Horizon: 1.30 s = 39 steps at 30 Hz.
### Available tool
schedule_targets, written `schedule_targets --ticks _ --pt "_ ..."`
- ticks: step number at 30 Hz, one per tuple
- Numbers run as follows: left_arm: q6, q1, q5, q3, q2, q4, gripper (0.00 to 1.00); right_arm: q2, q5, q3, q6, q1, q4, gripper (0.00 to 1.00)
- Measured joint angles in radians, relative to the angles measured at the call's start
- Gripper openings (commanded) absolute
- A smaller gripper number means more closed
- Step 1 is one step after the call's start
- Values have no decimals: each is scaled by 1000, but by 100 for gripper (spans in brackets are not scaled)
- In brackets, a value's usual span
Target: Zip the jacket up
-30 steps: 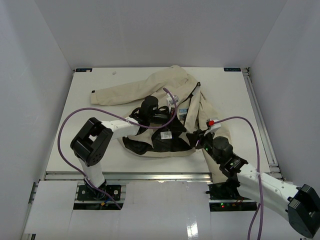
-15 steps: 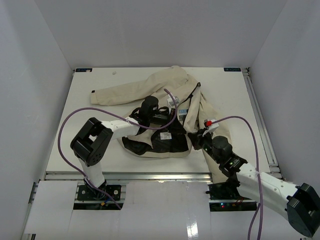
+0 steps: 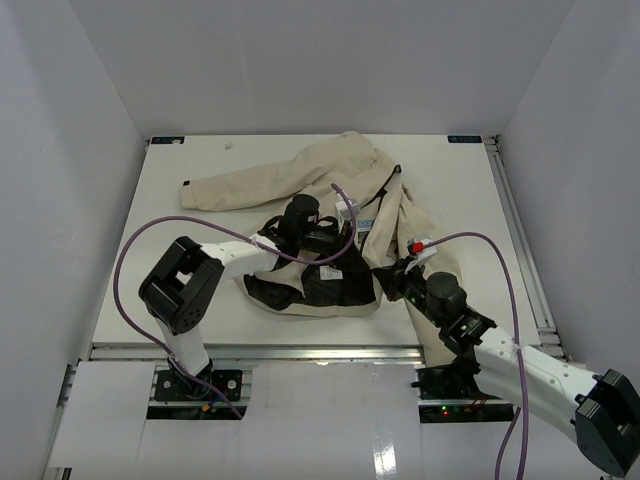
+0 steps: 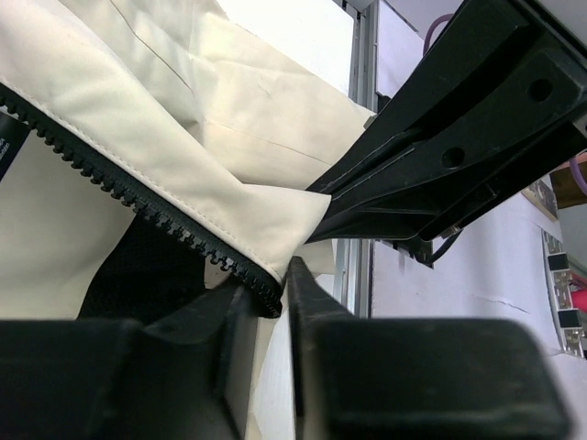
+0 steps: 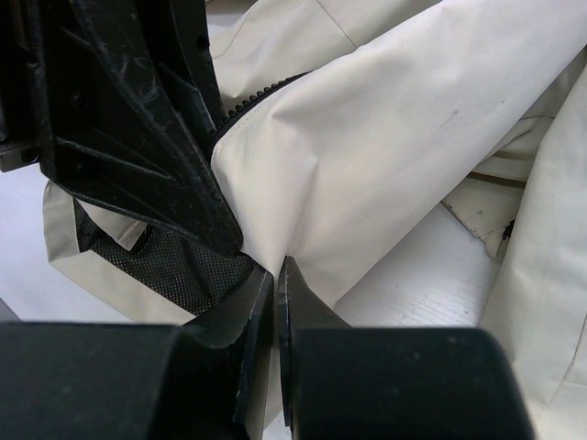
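Note:
The cream-beige jacket [image 3: 300,175] lies spread on the white table, its front open and its black lining [image 3: 335,285] showing near the hem. My left gripper [image 3: 350,243] is slightly open around the dark zipper edge [image 4: 138,197] at its lower end, which sits between the jaws of the left gripper [image 4: 268,295]. My right gripper [image 3: 385,278] is close beside it, to the right. In the right wrist view the right gripper [image 5: 276,275] is shut on a fold of the cream jacket panel [image 5: 394,137]. The left gripper's black fingers [image 5: 138,119] almost touch it.
White walls enclose the table on three sides. A metal rail [image 3: 520,230] runs along the table's right edge. Purple cables [image 3: 130,260] loop over both arms. One jacket sleeve [image 3: 240,185] stretches toward the far left.
My right gripper has moved a little left, toward the left gripper. The hem fabric between them has bunched and the white tag on the lining is less visible.

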Motion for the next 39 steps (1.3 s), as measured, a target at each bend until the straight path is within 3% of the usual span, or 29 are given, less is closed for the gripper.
schedule_targets --ticks 4,9,17,28,33,35,37,39 --pt "9 0 -6 0 0 -2 36 11 -6 0 2 -1 0 8" --pt "15 0 -25 -1 -3 -2 51 14 -12 2 3 -2 0 8" --pt "56 0 -97 -80 -65 1 48 14 -34 11 24 -2 -2 8" --pt "42 0 -94 -114 -87 93 44 28 -57 24 37 -7 -1 8" --pt "27 -1 -82 -114 -87 127 24 26 -64 24 41 -7 -1 8" --pt "18 -1 -69 -114 -86 141 8 26 -69 24 44 -7 -1 14" --pt "8 -1 -53 -115 -86 153 0 25 -75 24 47 -7 -1 31" --pt "-7 -1 -37 -115 -86 166 0 20 -80 25 49 -7 -5 43"
